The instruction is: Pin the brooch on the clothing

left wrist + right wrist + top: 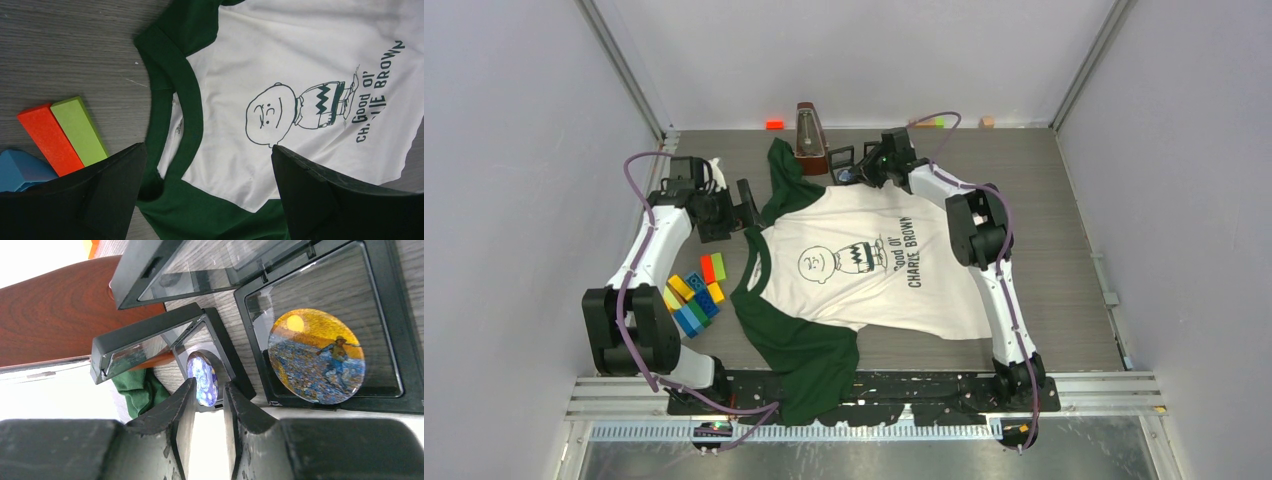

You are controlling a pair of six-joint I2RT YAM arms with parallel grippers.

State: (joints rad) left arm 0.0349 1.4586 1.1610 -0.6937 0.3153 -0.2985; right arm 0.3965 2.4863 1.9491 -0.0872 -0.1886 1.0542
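Brooch (202,379) is seen in a small open case (145,333) just beyond the T-shirt's (876,292) far edge. It is closely flanked by the right gripper's (207,388) fingers; whether it is clamped cannot be told. The left gripper (207,150) is held wide apart above the T-shirt's collar.

Top view: bright, even, diffuse light from overhead, only faint soft shadows on the tabletop (1064,250); slightly soft overall, no glare. Left wrist view: print on the T-shirt (310,45) is sharp; left gripper (207,155) near-black, fingers (325,200) underexposed, little detail. Right wrist view: upper-left corner and lower-left area blown out white, reflections on the clear case lid (210,265), right gripper (209,390) close up and out of focus.
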